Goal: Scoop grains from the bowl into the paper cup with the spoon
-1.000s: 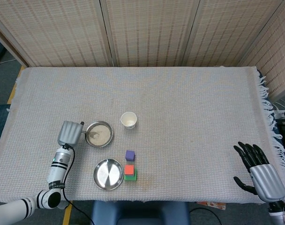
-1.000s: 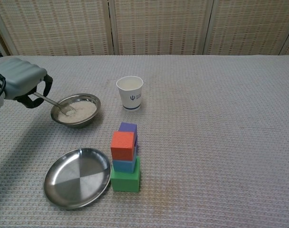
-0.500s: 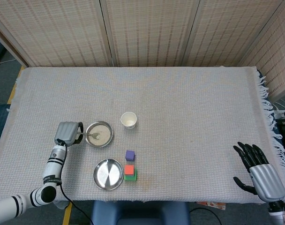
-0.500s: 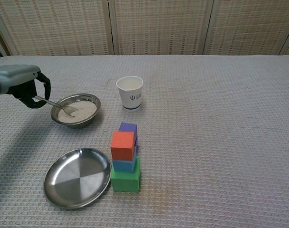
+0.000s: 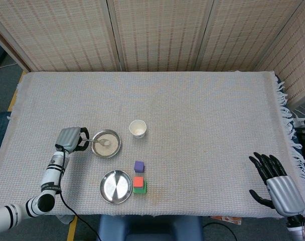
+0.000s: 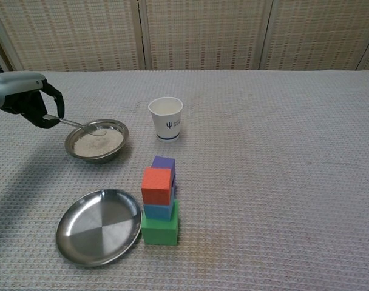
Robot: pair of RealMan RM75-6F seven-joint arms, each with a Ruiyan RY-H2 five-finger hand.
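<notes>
My left hand (image 5: 68, 139) (image 6: 23, 100) grips the handle of a metal spoon (image 6: 81, 125) (image 5: 98, 142) at the left of the table. The spoon's head is lifted just above the grains, over the steel bowl (image 5: 106, 144) (image 6: 96, 140), and carries a small heap of grains. The white paper cup (image 5: 138, 128) (image 6: 166, 118) stands upright to the right of the bowl, apart from it. My right hand (image 5: 275, 183) rests open near the table's front right corner, far from everything, and shows only in the head view.
An empty steel plate (image 5: 116, 186) (image 6: 99, 226) lies in front of the bowl. Beside it stands a stack of blocks, red on blue on green (image 6: 158, 208) (image 5: 139, 185), with a purple block (image 6: 164, 163) (image 5: 139, 166) just behind. A woven cloth (image 5: 202, 125) covers the table.
My left hand has drawn back and to the left and risen. The spoon's head has come up out of the grains, loaded, and now hangs over the bowl. The right hand has stayed put.
</notes>
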